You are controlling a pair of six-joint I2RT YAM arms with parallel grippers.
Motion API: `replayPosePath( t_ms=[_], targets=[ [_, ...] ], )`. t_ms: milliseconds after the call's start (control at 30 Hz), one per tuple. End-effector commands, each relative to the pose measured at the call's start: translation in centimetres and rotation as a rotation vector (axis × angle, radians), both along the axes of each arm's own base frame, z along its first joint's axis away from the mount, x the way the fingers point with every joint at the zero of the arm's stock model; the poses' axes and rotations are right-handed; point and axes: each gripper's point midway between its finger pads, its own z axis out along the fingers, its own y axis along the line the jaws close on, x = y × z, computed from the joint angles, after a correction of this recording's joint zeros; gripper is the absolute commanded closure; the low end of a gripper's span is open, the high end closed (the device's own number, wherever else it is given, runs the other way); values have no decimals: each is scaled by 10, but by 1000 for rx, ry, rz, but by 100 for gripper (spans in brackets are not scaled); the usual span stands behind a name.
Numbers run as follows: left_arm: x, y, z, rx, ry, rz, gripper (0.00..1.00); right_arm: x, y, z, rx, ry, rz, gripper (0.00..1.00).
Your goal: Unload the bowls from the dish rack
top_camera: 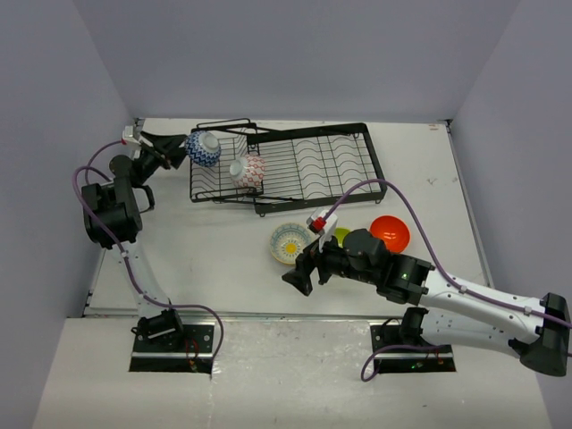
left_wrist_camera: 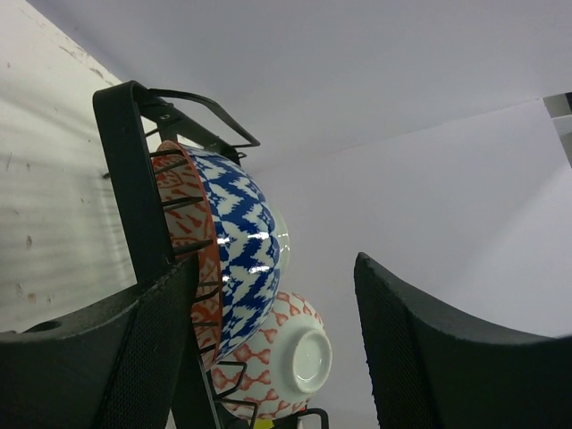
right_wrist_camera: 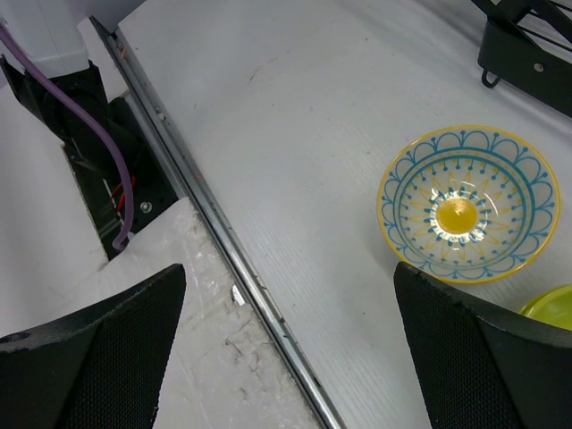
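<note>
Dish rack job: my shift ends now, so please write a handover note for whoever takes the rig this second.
Left gripper: jaws open, lined up on the blue-patterned bowl at the dish rack's left end, nothing gripped.
Right gripper: jaws open, empty, above the table by the cream bowl.
Done: cream bowl, lime green bowl and orange bowl sit on the table.
To do: blue-patterned bowl and red-and-white bowl, both in the rack.

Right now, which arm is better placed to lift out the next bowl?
Left. Its open tool faces the blue-patterned bowl at the dish rack's end; the right tool hangs far off, near the cream bowl on the table.
</note>
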Motion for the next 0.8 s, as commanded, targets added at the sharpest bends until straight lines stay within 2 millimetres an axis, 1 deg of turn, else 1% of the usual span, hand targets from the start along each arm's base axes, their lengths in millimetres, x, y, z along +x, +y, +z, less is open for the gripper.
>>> replayPosePath(
  t_ms=[0, 133, 367, 467, 600, 667, 767],
  targets=[
    [-3, -10, 26, 24, -144, -35, 29, 3, 10, 26, 60, -45, 20, 1],
    [-2, -11, 28, 8, -152, -38, 31, 3, 11, 25, 57, -44, 23, 1],
    [-1, -11, 25, -18, -158, -40, 35, 3, 12, 25, 53, -42, 28, 1],
    [-2, -12, 24, -35, -162, -44, 39, 3, 14, 24, 50, -41, 31, 1],
    [-3, -14, 26, -59, -175, -55, 43, 2, 15, 25, 48, -42, 37, 1],
    [-3, -14, 24, -77, -169, -57, 46, 3, 15, 25, 47, -41, 37, 1],
    [-5, -15, 27, -94, -181, -64, 48, 3, 15, 25, 46, -42, 37, 1]
  ],
)
